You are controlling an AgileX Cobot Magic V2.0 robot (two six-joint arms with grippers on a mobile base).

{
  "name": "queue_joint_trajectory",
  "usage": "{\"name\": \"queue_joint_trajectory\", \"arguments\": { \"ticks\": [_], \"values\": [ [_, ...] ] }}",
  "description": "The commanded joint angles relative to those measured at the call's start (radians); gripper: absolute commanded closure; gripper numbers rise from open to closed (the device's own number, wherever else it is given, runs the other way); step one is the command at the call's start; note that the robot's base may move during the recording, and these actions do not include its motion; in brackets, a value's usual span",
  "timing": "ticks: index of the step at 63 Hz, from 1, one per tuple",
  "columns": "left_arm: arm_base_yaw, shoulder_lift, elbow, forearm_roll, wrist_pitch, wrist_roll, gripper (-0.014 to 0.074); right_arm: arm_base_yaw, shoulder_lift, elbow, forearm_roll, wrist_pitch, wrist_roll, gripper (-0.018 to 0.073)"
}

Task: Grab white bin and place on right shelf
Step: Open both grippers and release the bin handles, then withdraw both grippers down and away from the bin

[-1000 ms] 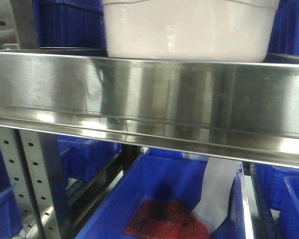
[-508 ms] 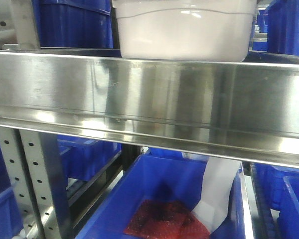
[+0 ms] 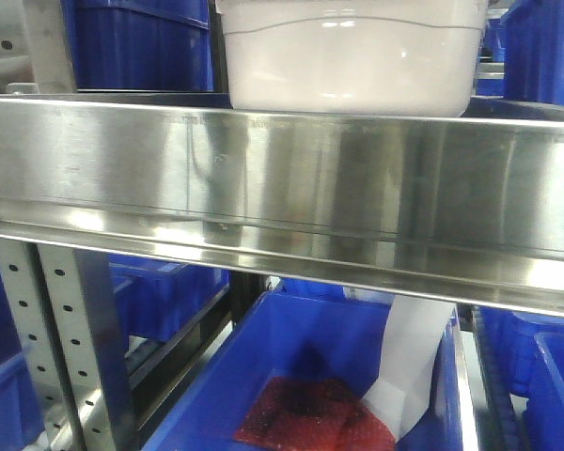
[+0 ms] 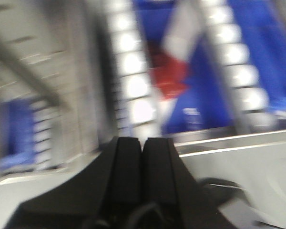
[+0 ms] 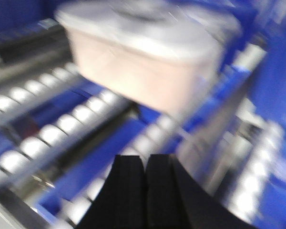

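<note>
The white bin (image 3: 348, 61) sits on the right shelf, behind its broad steel front rail (image 3: 282, 178), at the top centre of the front view. In the blurred right wrist view the same bin (image 5: 143, 57) rests on the shelf rollers, ahead of and above my right gripper (image 5: 145, 157). That gripper is shut with nothing between its fingers and stands clear of the bin. My left gripper (image 4: 143, 140) is also shut and empty, in a heavily blurred view over a pale surface. Neither gripper shows in the front view.
Blue bins (image 3: 136, 42) flank the white bin on the upper level. Below the rail, an open blue bin (image 3: 291, 376) holds a red mesh bag (image 3: 310, 413) and a white sheet (image 3: 409, 362). A perforated steel upright (image 3: 52, 338) stands at lower left.
The white bin looks smaller and farther back on the shelf than two seconds ago, with its upper rim now in view. Over the last half second it barely shifts.
</note>
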Motion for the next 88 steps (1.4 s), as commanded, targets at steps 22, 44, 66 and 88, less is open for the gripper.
{"name": "queue_joint_trajectory", "arguments": {
  "ticks": [22, 44, 66, 88],
  "values": [
    [-0.005, -0.490, 0.507, 0.032, -0.585, -0.040, 0.0714, -0.002, -0.381, 0.320, -0.115, -0.248, 0.115, 0.0484],
    [-0.005, -0.831, 0.905, 0.021, -0.921, -0.040, 0.0714, -0.002, -0.668, 0.487, -0.116, -0.399, 0.115, 0.0484],
    [-0.005, -0.877, 0.956, 0.021, -0.949, -0.040, 0.0714, -0.002, -0.681, 0.489, -0.113, -0.393, 0.115, 0.0484],
    [-0.005, -0.877, 0.956, -0.063, -0.945, -0.040, 0.0714, -0.002, -0.681, 0.489, -0.113, -0.393, 0.115, 0.0484]
  ]
}}
